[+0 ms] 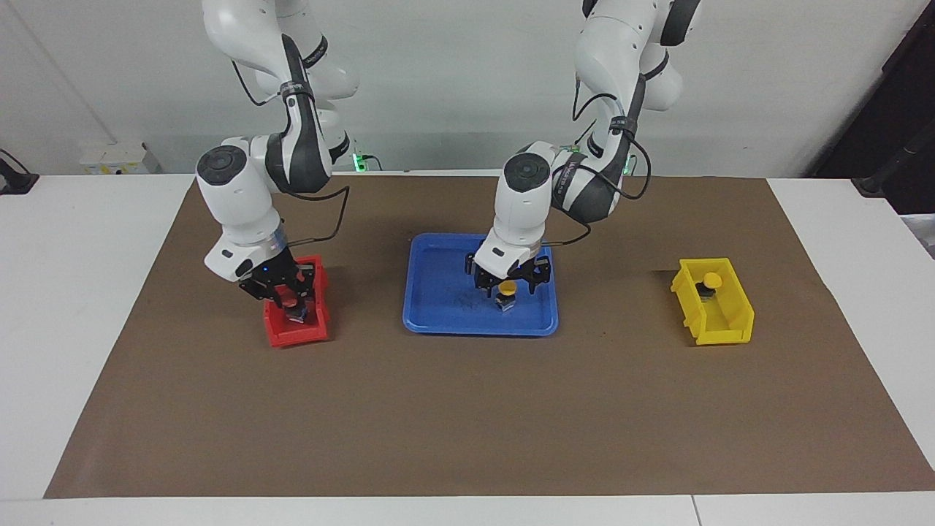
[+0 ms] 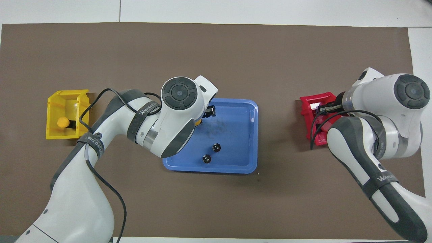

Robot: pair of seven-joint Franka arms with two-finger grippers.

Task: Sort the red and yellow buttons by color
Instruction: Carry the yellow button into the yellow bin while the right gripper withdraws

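- At the counter's middle, on a brown mat (image 1: 467, 409), sits a blue tray (image 1: 438, 321).
- Seen from overhead, the yellow bin (image 2: 54, 101) lies at nine o'clock of the tray and the red bin (image 2: 308, 104) at three o'clock.
- The left pincer (image 1: 513, 283) is down in the tray's ten o'clock corner, its fingers apart on either side of the tray's yellow button (image 1: 507, 288). That button stands upright on the tray floor; whether the fingers touch it cannot be told.
- Two small dark cylinders (image 2: 216, 147) stand near the tray's six o'clock edge, close together and well apart from that button.
- The right pincer (image 1: 291, 301) is lowered into the red bin, clamped on a red button (image 1: 296, 311) that hangs just above the bin floor.
- A second red button (image 2: 322, 127) lies in the red bin, mostly hidden by the right arm.
- The other yellow button (image 1: 711, 280) rests in the yellow bin, at the end nearer the robots.
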